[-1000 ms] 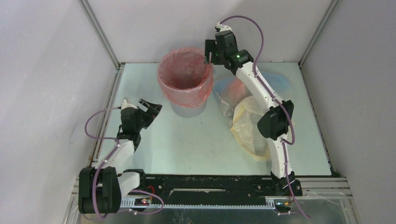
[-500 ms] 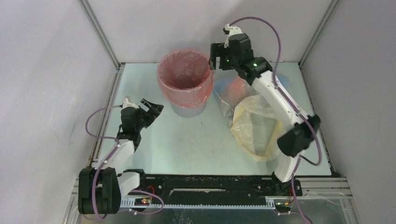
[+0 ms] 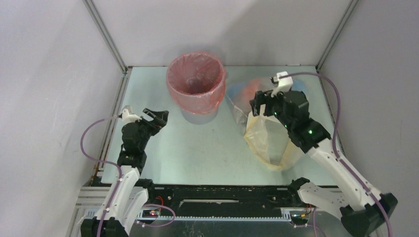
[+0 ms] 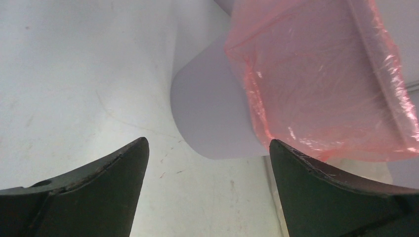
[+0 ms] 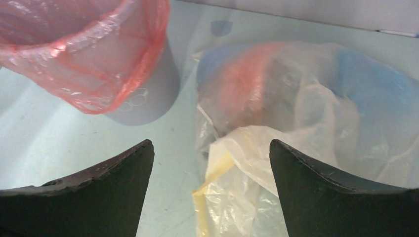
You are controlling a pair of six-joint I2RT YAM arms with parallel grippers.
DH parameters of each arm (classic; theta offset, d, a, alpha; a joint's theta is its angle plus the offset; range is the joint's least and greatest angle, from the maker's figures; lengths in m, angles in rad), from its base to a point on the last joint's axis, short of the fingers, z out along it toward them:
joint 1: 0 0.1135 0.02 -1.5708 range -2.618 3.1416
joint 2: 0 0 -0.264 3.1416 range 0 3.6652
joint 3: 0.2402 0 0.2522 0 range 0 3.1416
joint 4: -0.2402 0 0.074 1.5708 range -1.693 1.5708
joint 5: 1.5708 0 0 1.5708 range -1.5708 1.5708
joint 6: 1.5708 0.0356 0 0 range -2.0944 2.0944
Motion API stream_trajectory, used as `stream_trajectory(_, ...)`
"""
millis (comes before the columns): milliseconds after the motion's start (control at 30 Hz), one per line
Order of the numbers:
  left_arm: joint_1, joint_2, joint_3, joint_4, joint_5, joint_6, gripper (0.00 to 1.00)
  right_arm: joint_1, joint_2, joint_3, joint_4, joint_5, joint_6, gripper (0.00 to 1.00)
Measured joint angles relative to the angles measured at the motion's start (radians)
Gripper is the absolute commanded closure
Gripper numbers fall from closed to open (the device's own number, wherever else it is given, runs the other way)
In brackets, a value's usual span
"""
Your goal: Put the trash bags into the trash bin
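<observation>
The light-grey trash bin (image 3: 197,114) stands at the back middle, lined with a red-pink bag (image 3: 195,79) folded over its rim. To its right lie a pale yellow bag (image 3: 267,143) and a light blue bag with red showing through (image 3: 242,94). My right gripper (image 3: 256,106) is open and empty above the yellow bag's back edge. In the right wrist view the yellow bag (image 5: 247,197), blue bag (image 5: 365,84) and lined bin (image 5: 148,98) show. My left gripper (image 3: 159,117) is open and empty, left of the bin; the left wrist view shows the bin (image 4: 212,113) and red-pink liner (image 4: 321,84).
Grey walls with metal corner posts (image 3: 106,37) enclose the pale green table (image 3: 197,153) on three sides. A black rail (image 3: 222,192) runs along the near edge between the arm bases.
My right arm has pulled back from the bin's rim, moving right and toward me to above the yellow bag. My left arm has risen slightly.
</observation>
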Motion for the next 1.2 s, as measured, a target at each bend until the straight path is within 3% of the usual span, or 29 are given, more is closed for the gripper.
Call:
stream_trajectory(333,-0.001,-0.1,-0.044,-0.083,-0.124,0.029,0.0,-0.067,-0.209,-0.322,0.129,0.161,0.067,0.0)
stream_trajectory(633,-0.002,-0.111,-0.064,-0.037,-0.271,0.146,0.0,-0.162,-0.357,-0.708,0.527,0.246,0.044,0.01)
stream_trajectory(833,-0.003,-0.075,-0.181,0.172,-0.346,0.289,0.0,-0.22,-0.273,-0.904,0.845,0.197,-0.108,0.04)
stream_trajectory(967,-0.003,0.035,-0.167,0.255,-0.358,0.399,0.0,-0.331,-0.122,-0.916,0.967,0.135,-0.135,0.01)
stream_trajectory(1200,-0.003,0.167,-0.161,0.43,-0.373,0.572,0.0,-0.401,0.164,-0.916,1.19,0.055,-0.151,0.0)
